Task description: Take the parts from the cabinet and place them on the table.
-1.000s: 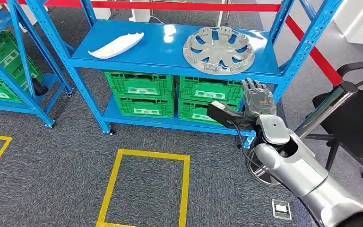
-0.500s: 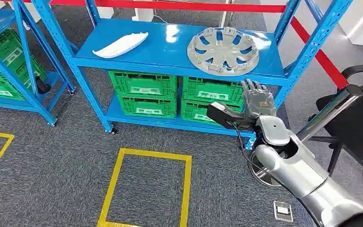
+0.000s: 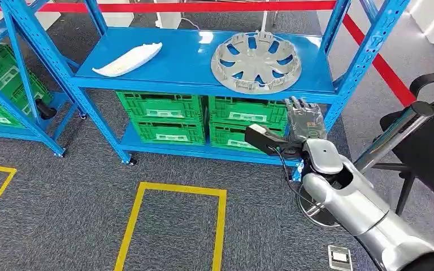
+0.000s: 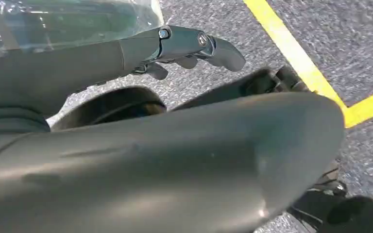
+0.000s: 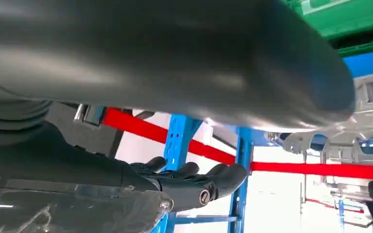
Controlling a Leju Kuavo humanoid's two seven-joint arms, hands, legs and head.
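Raised below the front edge of the blue shelf, right hand with fingers straight, apart and holding nothing. Lying flat on that shelf just above and beyond the fingertips, untouched: grey hubcap, with white curved part well to its left. Left hand over grey carpet, fingers straight, holding nothing.
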